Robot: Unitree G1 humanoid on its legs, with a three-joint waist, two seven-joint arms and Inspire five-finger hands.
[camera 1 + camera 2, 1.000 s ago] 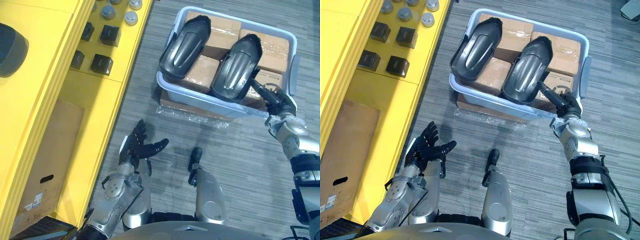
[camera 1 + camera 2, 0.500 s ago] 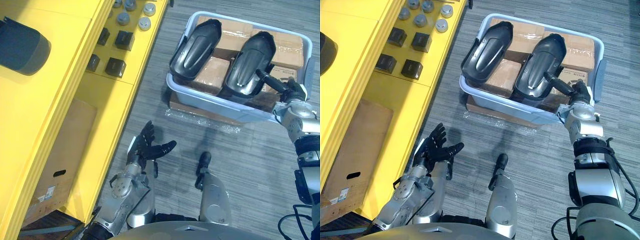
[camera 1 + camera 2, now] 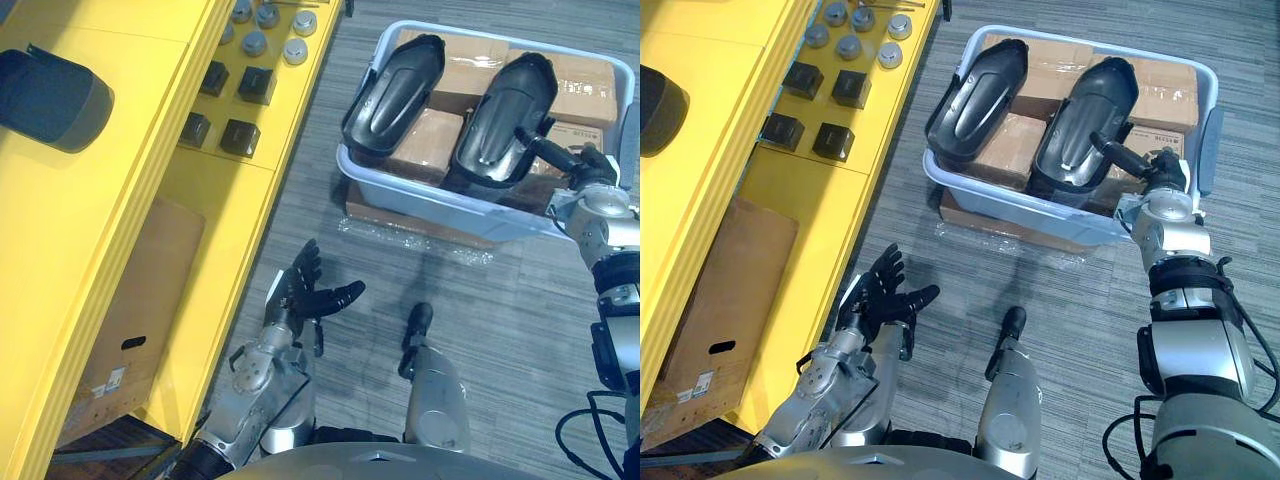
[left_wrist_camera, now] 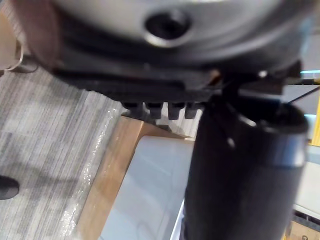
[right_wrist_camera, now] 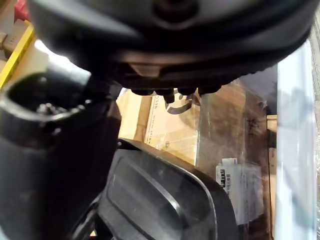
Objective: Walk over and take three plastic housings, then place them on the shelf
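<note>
Two dark plastic housings lie tilted on cardboard boxes in a pale blue bin (image 3: 420,190): the left housing (image 3: 395,85) and the right housing (image 3: 505,115). A third dark housing (image 3: 50,100) rests on the yellow shelf (image 3: 130,150) at the far left. My right hand (image 3: 585,172) is over the bin's right front corner, open, with its thumb stretched against the right housing's (image 5: 160,200) side. My left hand (image 3: 305,295) hangs low over the floor beside the shelf, open with fingers spread and holding nothing.
Small black blocks (image 3: 240,135) and grey round caps (image 3: 270,15) sit on the shelf's lower level. A cardboard box (image 3: 140,290) stands under the shelf. The bin rests on a flat wrapped carton (image 3: 420,225) on grey carpet.
The camera has swung a little to the left. My right hand has moved only slightly at the right housing's side. The left hand stays open.
</note>
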